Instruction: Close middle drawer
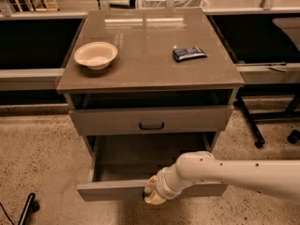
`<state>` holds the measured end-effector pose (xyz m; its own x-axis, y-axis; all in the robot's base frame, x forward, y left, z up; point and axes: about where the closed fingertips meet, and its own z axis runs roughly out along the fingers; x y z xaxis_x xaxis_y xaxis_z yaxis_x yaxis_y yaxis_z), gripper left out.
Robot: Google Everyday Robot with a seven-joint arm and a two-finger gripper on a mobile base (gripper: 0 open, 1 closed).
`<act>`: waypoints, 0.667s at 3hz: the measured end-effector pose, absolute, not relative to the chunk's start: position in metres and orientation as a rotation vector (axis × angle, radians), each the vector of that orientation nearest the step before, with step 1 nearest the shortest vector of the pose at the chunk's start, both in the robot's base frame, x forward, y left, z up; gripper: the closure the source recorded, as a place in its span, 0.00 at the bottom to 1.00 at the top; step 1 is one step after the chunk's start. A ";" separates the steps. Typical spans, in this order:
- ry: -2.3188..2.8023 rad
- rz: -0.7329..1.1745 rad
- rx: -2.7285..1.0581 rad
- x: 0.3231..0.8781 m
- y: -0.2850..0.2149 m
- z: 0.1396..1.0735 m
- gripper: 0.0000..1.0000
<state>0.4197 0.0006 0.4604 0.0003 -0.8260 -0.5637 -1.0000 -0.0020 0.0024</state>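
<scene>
The middle drawer [110, 190] of the brown-topped cabinet [145, 74] stands pulled far out, and its shallow grey tray [140, 156] is empty. My gripper [153, 194], tan at the end of the white arm [225, 172] reaching in from the right, sits against the middle of this drawer's flat front. It hides the drawer's handle. The top drawer [197, 118] above, with a dark bar handle [151, 125], is nearly closed.
A cream bowl [95, 55] and a blue packet [189, 53] lie on the cabinet top. Low dark shelves flank the cabinet. A wheeled black frame [255, 125] stands on the floor at right. A black object [26, 210] lies at bottom left.
</scene>
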 end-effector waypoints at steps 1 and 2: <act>1.893 0.587 -1.816 0.422 -0.004 0.446 0.86; 1.909 0.551 -1.837 0.421 -0.003 0.437 1.00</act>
